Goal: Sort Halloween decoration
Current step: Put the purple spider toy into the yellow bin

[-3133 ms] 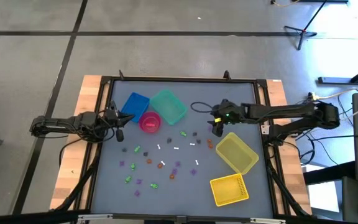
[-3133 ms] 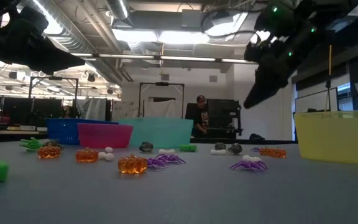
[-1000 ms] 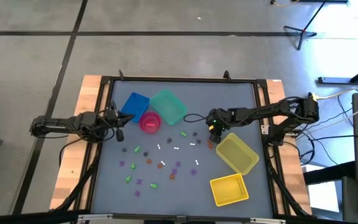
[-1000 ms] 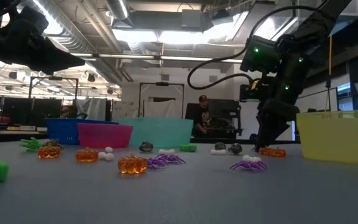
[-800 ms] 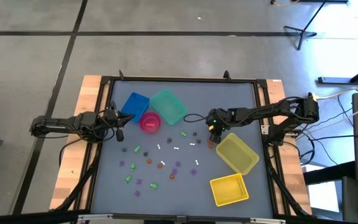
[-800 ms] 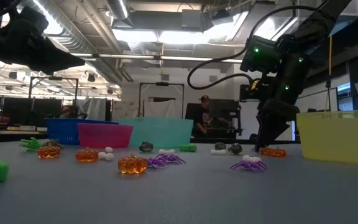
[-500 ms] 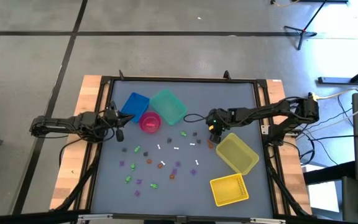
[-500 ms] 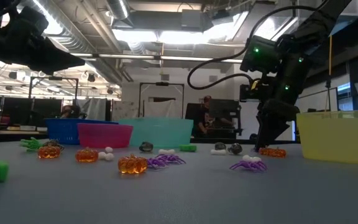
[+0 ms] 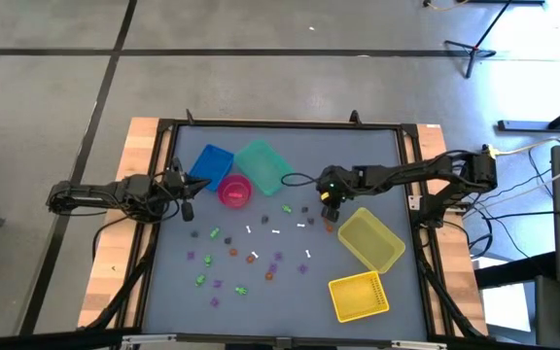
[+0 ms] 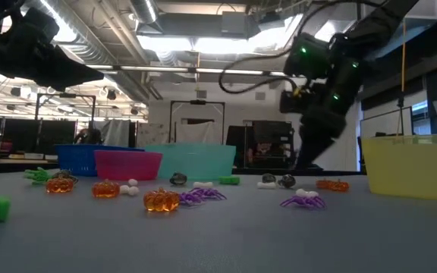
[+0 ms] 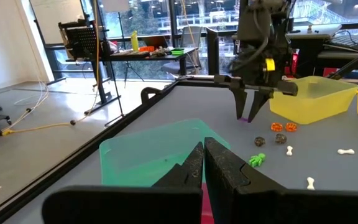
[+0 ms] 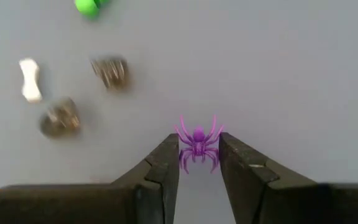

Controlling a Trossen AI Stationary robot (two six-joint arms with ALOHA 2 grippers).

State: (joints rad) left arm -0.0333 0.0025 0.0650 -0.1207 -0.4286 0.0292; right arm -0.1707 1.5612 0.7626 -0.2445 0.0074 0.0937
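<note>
Tiny Halloween trinkets (image 9: 251, 255) in purple, orange, green, white and dark grey lie scattered over the grey table. My right gripper (image 12: 197, 149) hangs just above the table right of centre (image 9: 326, 200), shut on a purple spider (image 12: 199, 138). The spider also shows under its fingertips in the left wrist view (image 11: 244, 118). Two dark grey pieces (image 12: 109, 71) and a white bone (image 12: 30, 79) lie on the table beyond it. My left gripper (image 11: 202, 155) waits shut at the table's left edge (image 9: 185, 185), touching nothing. My right gripper pinches the purple spider's body (image 12: 197, 148) between its two fingers, at their free ends. The fingers slant down from the table's right side. The spider's legs (image 12: 185, 132) stick out past the fingertips, and it hangs a little above the table.
A blue bin (image 9: 212, 163), a teal bin (image 9: 263, 165) and a pink bin (image 9: 234, 191) stand at the far left. A yellow bin (image 9: 370, 238) and a yellow basket (image 9: 358, 295) stand at the near right. Orange pumpkins (image 10: 332, 184) lie beside the yellow bin.
My right gripper has risen from the table beside the orange pumpkins and swung a little toward the table's left, carrying the purple spider up with it. The pumpkins stay where they were.
</note>
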